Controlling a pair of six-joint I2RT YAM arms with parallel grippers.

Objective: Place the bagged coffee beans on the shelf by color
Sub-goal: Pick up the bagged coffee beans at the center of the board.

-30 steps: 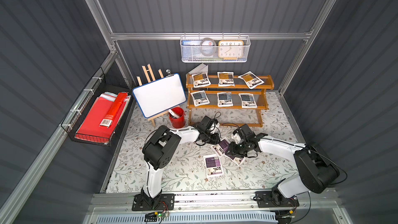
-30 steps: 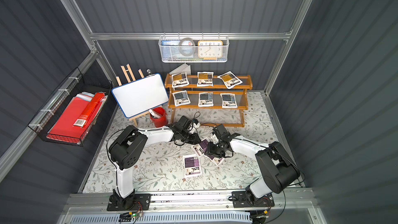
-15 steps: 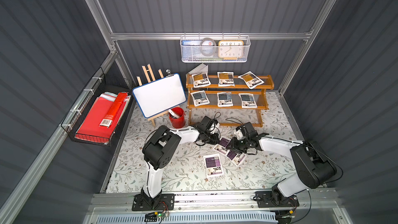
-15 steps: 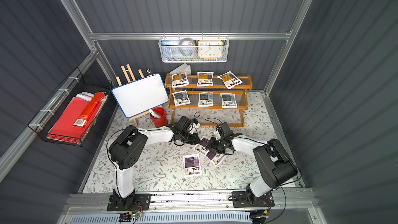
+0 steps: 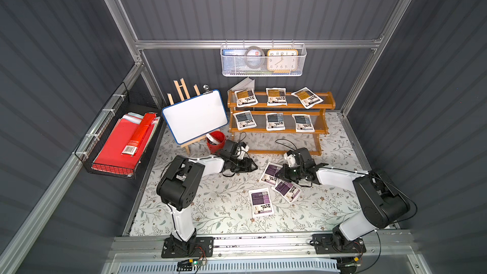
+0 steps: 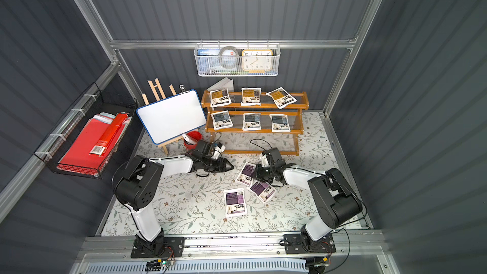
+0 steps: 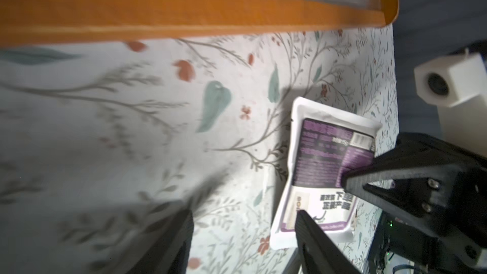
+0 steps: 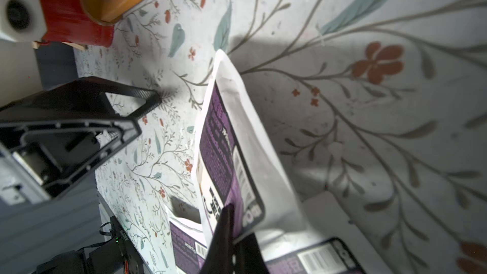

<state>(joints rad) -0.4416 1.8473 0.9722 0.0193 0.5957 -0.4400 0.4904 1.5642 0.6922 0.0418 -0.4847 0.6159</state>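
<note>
Pouch (image 8: 237, 127), flat, glossy white, purple label, pinched by right gripper (image 8: 233, 222)

Spread the left hand (image 5: 254, 166) wide, clear of the far purple pouch (image 5: 269, 173). Clamped the right hand (image 5: 281, 176) onto that pouch's right edge, tipping it up off the worktop (image 5: 224, 206). Drew the right arm (image 5: 379, 201) slightly left at the elbow.

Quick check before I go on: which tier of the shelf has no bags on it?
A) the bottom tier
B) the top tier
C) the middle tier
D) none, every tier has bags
A: the bottom tier of the shelf is bare, while three amber bags fill the top tier, three blue-grey bags fill the middle one, and the three purple bags are not on the shelf.
</note>
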